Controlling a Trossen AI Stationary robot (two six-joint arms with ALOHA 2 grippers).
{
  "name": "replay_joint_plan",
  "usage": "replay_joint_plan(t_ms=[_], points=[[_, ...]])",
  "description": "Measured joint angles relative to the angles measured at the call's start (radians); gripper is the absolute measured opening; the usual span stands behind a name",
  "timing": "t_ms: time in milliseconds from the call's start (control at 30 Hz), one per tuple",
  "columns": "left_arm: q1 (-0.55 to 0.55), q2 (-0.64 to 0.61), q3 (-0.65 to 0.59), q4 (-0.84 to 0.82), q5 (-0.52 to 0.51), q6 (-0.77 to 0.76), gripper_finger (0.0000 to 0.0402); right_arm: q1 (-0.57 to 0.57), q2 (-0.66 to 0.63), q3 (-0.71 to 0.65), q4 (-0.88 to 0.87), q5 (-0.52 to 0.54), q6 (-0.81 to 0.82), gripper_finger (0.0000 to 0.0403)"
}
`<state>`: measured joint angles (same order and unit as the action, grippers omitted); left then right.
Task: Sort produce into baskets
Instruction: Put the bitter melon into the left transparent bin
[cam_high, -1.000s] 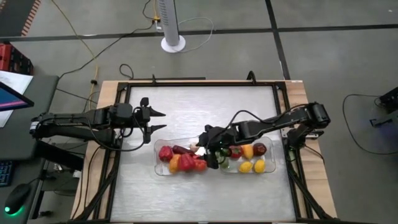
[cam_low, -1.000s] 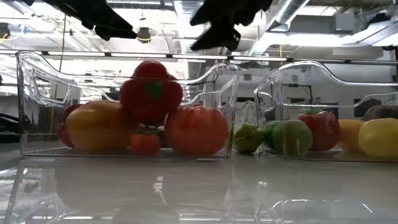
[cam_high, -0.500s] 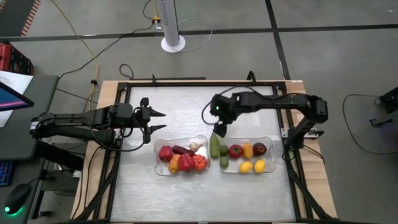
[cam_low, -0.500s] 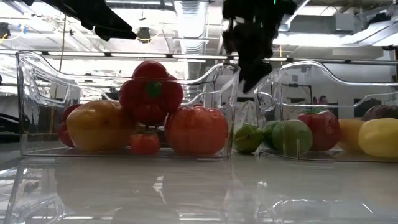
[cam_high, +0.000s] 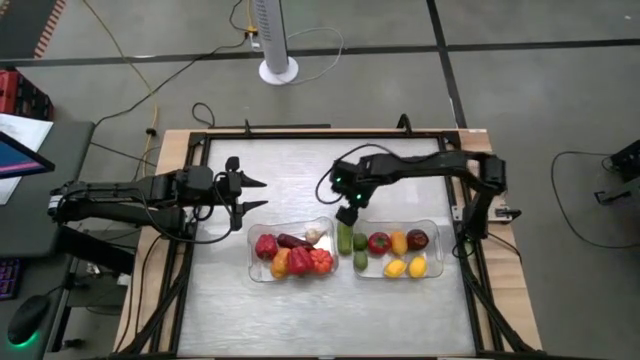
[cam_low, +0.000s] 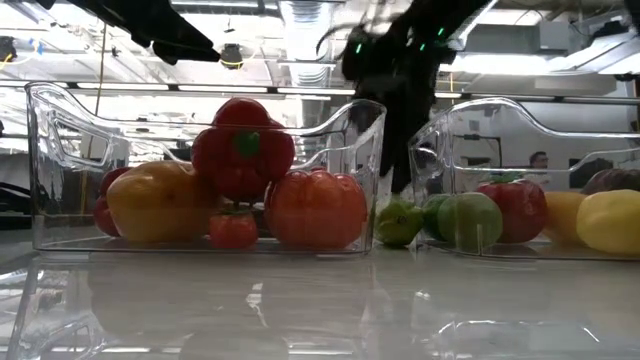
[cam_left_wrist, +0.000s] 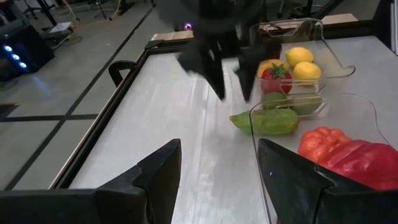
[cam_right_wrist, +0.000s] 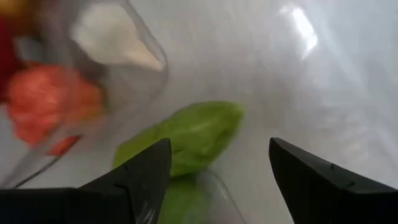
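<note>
Cucumber (cam_high: 344, 236), long and green, lies on the bare table in the gap between the two clear baskets, left basket (cam_high: 262, 268) at its 9 o'clock, right basket (cam_high: 431, 272) at its 3 o'clock. Right gripper (cam_high: 349, 214) hangs just above the cucumber's 12 o'clock end, fingers spread, nothing held. To take it well: likely descend straight, straddle the narrow width across the long axis, and keep both fingers clear of the basket walls, which crowd either side. White bulb (cam_high: 314, 235) and red peppers (cam_high: 300, 261) sit in the left basket; tomato (cam_high: 378, 242) and lemons (cam_high: 395, 267) in the right. Left gripper (cam_high: 250, 193) waits at 10 o'clock, open and empty.
</note>
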<state>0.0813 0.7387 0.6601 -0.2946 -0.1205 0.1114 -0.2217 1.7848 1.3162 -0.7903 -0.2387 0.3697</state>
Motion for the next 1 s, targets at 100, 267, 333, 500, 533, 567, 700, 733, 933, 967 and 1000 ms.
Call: replay_joint_plan(t_ms=[100,267,333,500,533,567,700,733,933,967,1000], points=[[0.0,0.0,0.0,-0.002,0.0,-0.004,0.02,-0.012,0.069,0.01,0.0,-0.029,-0.027,0.0294],[0.0,0.0,0.0,-0.006,0.0,-0.002,0.02,-0.035,0.112,0.018,0.037,-0.038,-0.038,0.0292],[0.0,0.0,0.0,-0.007,0.0,0.0,0.02,-0.034,0.125,0.016,0.042,-0.052,-0.044,0.0292],[0.0,0.0,0.0,-0.007,0.0,0.007,0.02,-0.02,0.157,0.018,0.07,-0.057,-0.06,0.0291],[0.0,0.0,0.0,-0.007,0.0,0.007,0.02,-0.017,0.166,0.017,0.069,-0.055,-0.064,0.0291],[0.0,0.0,0.0,-0.007,0.0,0.007,0.02,-0.014,0.17,0.016,0.068,-0.054,-0.065,0.0291],[0.0,0.0,0.0,-0.007,0.0,0.006,0.02,-0.015,0.167,0.017,0.073,-0.054,-0.072,0.0285],[0.0,0.0,0.0,-0.007,0.0,0.006,0.02,-0.015,0.167,0.017,0.07,-0.052,-0.072,0.0281],[0.0,0.0,0.0,-0.011,0.0,0.006,0.02,-0.014,0.168,0.017,0.06,-0.05,-0.072,0.0237],[0.0,0.0,0.0,-0.013,0.0,0.006,0.02,-0.012,0.168,0.017,0.06,-0.05,-0.068,0.0224],[0.0,0.0,0.0,-0.016,0.0,0.006,0.02,-0.009,0.168,0.017,0.059,-0.049,-0.066,0.0211]])
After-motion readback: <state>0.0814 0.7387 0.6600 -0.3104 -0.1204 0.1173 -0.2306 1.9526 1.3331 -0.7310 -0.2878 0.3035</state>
